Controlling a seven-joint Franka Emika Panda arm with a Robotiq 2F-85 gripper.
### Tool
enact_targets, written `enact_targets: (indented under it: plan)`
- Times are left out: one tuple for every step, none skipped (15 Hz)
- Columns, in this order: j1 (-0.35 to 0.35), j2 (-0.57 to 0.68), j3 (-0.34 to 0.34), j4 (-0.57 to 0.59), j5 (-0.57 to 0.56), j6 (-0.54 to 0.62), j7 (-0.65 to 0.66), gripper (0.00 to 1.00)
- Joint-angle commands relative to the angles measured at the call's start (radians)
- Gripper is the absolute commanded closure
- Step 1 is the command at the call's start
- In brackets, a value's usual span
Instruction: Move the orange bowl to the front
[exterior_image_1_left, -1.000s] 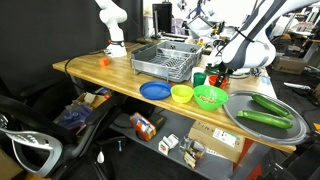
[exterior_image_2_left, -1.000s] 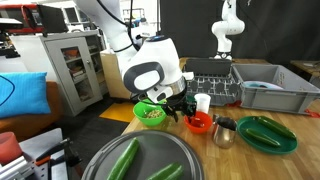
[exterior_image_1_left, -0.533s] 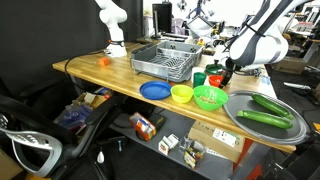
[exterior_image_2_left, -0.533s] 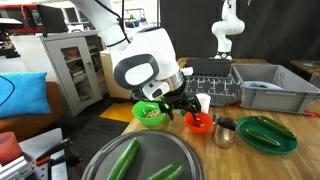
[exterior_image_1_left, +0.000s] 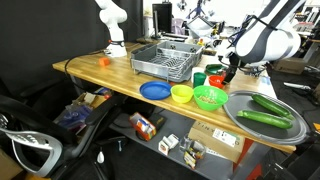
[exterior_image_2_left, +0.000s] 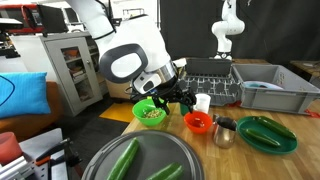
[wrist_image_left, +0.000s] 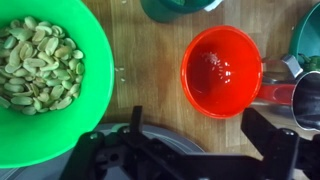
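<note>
The orange bowl (wrist_image_left: 222, 72) is a glossy red-orange round bowl, standing empty on the wooden table. It also shows in both exterior views (exterior_image_2_left: 198, 122) (exterior_image_1_left: 216, 80). My gripper (wrist_image_left: 200, 140) is open and empty, and its two dark fingers reach in from the bottom edge of the wrist view. In an exterior view the gripper (exterior_image_2_left: 180, 99) hangs above the table between the orange bowl and the green bowl of peanuts (exterior_image_2_left: 150, 113), touching neither.
The green peanut bowl (wrist_image_left: 40, 70) lies left of the orange bowl. A metal cup (exterior_image_2_left: 224, 130), a dark green plate (exterior_image_2_left: 266, 136) and a white cup (exterior_image_2_left: 203, 102) stand close by. A grey tray with cucumbers (exterior_image_2_left: 140, 160), a dish rack (exterior_image_1_left: 165, 62), a yellow bowl (exterior_image_1_left: 181, 94) and a blue plate (exterior_image_1_left: 155, 90) share the table.
The arm has risen and swung back from the orange bowl. The bowl stays where it stood on the table.
</note>
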Motion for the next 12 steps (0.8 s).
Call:
enact_targets:
  plan:
    - [0.001,-0.089,0.017,-0.099,0.015,0.047,-0.072,0.0]
    - [-0.018,-0.118,0.043,-0.127,0.014,0.06,-0.096,0.0]
    - [-0.036,-0.147,0.069,-0.155,0.011,0.072,-0.124,0.0]
    - [-0.06,-0.187,0.108,-0.184,0.008,0.073,-0.15,0.0]
    - [-0.079,-0.221,0.142,-0.213,0.009,0.084,-0.171,0.0]
    - [-0.018,-0.148,0.076,-0.152,0.0,0.067,-0.105,0.0]
    - [-0.031,-0.181,0.102,-0.177,0.0,0.07,-0.12,0.0]
    - [-0.04,-0.204,0.113,-0.194,0.0,0.07,-0.128,0.0]
    - [-0.045,-0.215,0.116,-0.202,0.0,0.07,-0.135,0.0]
    - [-0.051,-0.218,0.116,-0.205,0.0,0.07,-0.142,0.0]
    - [-0.053,-0.218,0.116,-0.205,0.0,0.07,-0.145,0.0]
    - [-0.054,-0.217,0.117,-0.205,0.0,0.07,-0.145,0.0]
